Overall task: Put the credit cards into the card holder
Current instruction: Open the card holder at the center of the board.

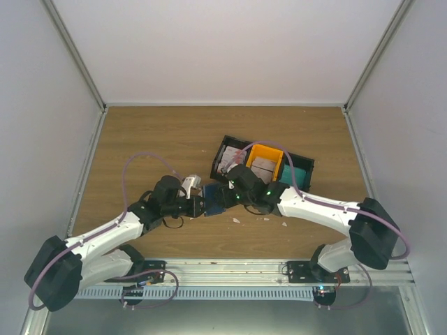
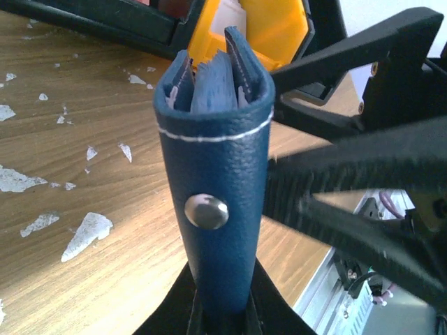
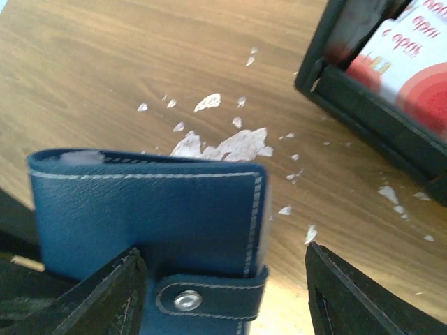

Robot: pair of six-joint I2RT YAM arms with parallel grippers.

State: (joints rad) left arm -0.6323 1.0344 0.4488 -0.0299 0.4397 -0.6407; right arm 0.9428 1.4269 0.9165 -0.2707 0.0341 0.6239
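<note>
Well, the card holder [image 2: 216,202] was held on its side above the wooden table [image 1: 140,139], with its open end pointing to the back. The left gripper [image 2: 222,293] was clamped tight on the left long edge of the card holder. A round silver snap [image 2: 206,211] showed on the blue side facing the left wrist camera. At the open end of the card holder were pale blue folds. I could not tell if any card was in them.

The right gripper [image 3: 223,251] was just beside the card holder, and its two black fingers [image 3: 105,293] were wide apart. The card holder was not between them; both were on the same side of it. I could not tell if either finger touched it.

A black tray [image 1: 302,166] lay on the table near the card holder, on the far side of it. An orange box [image 1: 265,155] sat inside that tray. The credit cards [image 3: 412,77], red and white, lay in the tray too. Small white scraps [image 3: 223,146] were spread on the table around the card holder.
</note>
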